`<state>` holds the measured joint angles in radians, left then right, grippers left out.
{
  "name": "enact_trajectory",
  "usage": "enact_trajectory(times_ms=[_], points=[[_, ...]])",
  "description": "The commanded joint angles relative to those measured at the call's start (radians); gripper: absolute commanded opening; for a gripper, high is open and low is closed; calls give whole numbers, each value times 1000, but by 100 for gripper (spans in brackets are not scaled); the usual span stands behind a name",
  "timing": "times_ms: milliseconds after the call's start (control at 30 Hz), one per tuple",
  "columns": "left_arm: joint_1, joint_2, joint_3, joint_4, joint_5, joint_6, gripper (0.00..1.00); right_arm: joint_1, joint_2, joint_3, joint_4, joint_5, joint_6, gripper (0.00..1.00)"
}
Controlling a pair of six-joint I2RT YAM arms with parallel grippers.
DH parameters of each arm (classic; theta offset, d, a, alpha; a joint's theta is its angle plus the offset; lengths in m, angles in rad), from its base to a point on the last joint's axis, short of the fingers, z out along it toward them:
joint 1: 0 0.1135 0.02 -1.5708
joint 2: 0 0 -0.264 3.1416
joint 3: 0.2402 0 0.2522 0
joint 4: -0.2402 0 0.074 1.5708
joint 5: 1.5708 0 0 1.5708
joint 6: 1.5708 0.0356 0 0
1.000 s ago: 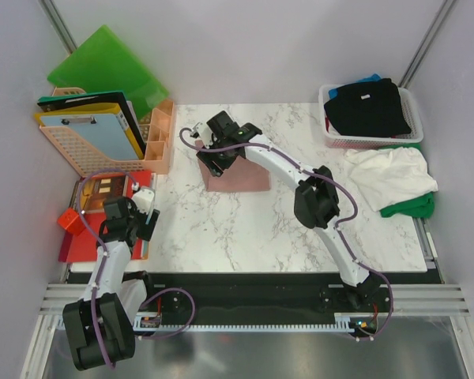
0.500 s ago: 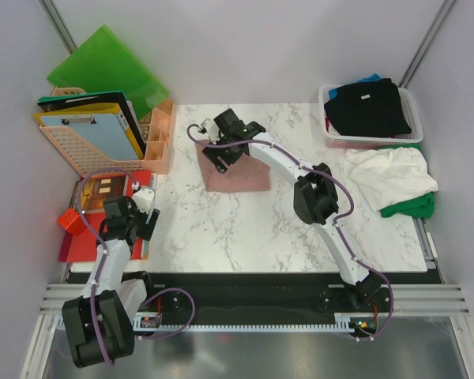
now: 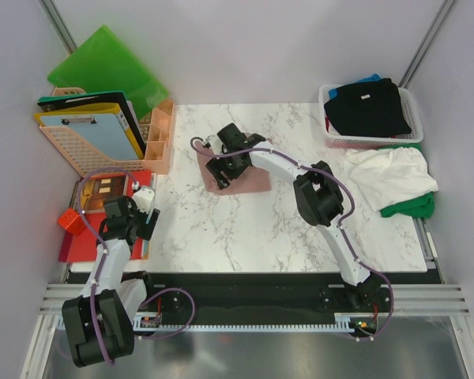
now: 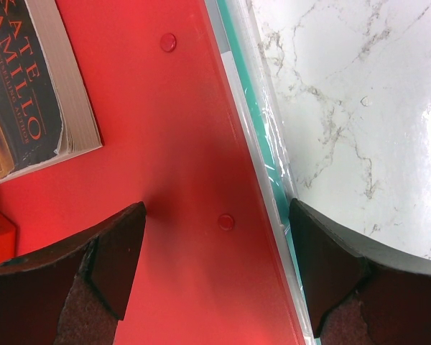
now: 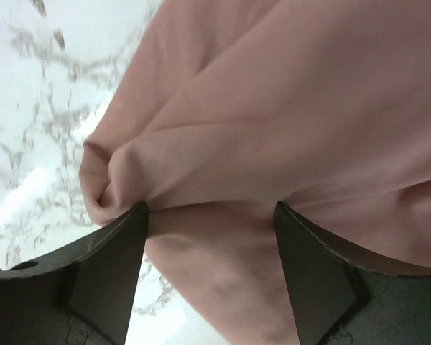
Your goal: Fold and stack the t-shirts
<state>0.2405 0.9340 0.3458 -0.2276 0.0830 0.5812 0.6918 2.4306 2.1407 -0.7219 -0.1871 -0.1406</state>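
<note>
The dusty pink cloth t-shirt (image 3: 250, 181) lies folded into a compact block on the white grey-veined marble table (image 3: 221, 233), toward its far side and left of centre. The right gripper (image 3: 220, 166) is down on the shirt's left end; in the wrist view its two dark fingers (image 5: 111, 273) stand spread apart on either side of a soft fold of pink cloth, not pinching it. At the shirt's left edge a small bunched corner sits just beside the left finger. At the table's far right corner, a white plastic mesh basket (image 3: 415, 126) holds a black t-shirt (image 3: 367, 106) with a bit of blue t-shirt (image 3: 370, 79) showing behind it. Just in front of the basket a crumpled white t-shirt (image 3: 391, 175) lies on a green t-shirt (image 3: 411, 207) at the table's right edge. The left gripper (image 4: 217, 215) is over the table's left side, its fingers wide apart and holding nothing, above a flat red plastic folder (image 4: 165, 129). A paperback book with a dark cover (image 4: 25, 86) lies on that folder.
</note>
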Motion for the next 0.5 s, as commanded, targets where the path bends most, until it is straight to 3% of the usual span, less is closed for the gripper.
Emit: enact_trajectory(times_ms=[0, 300, 467], points=[[3, 23, -31, -41, -49, -6, 88, 8, -145, -114, 67, -86, 45, 79], [5, 17, -33, -39, -52, -7, 88, 70, -316, -477, 174, -132, 73, 76], [5, 17, -33, -39, -54, -7, 88, 149, -389, -536, 220, -80, 81, 75]])
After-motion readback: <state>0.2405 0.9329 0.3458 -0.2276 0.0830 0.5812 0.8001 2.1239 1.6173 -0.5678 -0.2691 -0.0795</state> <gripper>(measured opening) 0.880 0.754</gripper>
